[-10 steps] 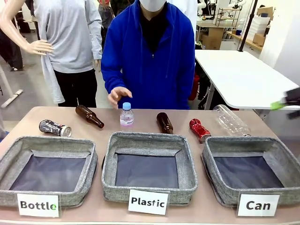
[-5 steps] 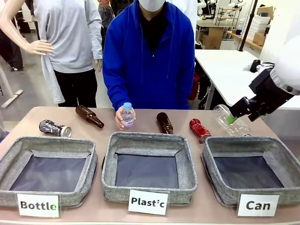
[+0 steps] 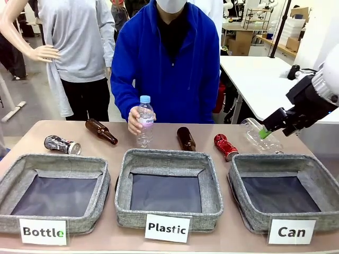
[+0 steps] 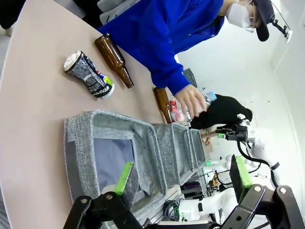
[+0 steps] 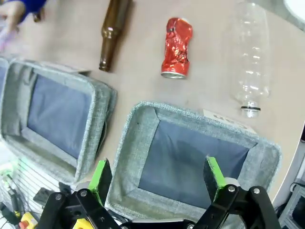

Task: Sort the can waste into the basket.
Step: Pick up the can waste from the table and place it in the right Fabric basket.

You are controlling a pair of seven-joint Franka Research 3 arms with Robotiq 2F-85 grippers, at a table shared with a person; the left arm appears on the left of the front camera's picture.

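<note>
- Can waste lies in two spots on the table (image 3: 53, 129). The crushed red can (image 3: 225, 146) rests on its side just beyond the far-left corner of the "Can" basket (image 3: 275, 159). The silver-grey can (image 3: 62, 144) lies at the far left, beyond the "Bottle" basket (image 3: 53, 160).
- At the near right, the "Can" basket holds nothing; its dark lining is bare.
- Over the right of the table, the right gripper (image 3: 264, 132) hangs above the "Can" basket. The wrist view shows its green-padded fingers spread wide with nothing between them.
- At the near left, the left gripper (image 4: 182, 174) is likewise spread and empty, off to the left of the "Bottle" basket.
- The step in hand is probably the right arm's reach for the red can, the closer of the two.
- The gripper should shift left and beyond the basket and come down with a finger on either long side of the can.
- The large clear plastic bottle lies just right of the can and a brown glass bottle (image 3: 185, 138) just left of it, so a straight descent should avoid nudging either.
- Crumpled metal is uneven and may slip. Closing on the can's middle and lifting well above the basket rim before letting go seems safest.
- The person's hand (image 3: 133, 119) holds a small plastic bottle (image 3: 145, 135) upright beyond the "Plastic" basket (image 3: 168, 156), well left of the red can.
</note>
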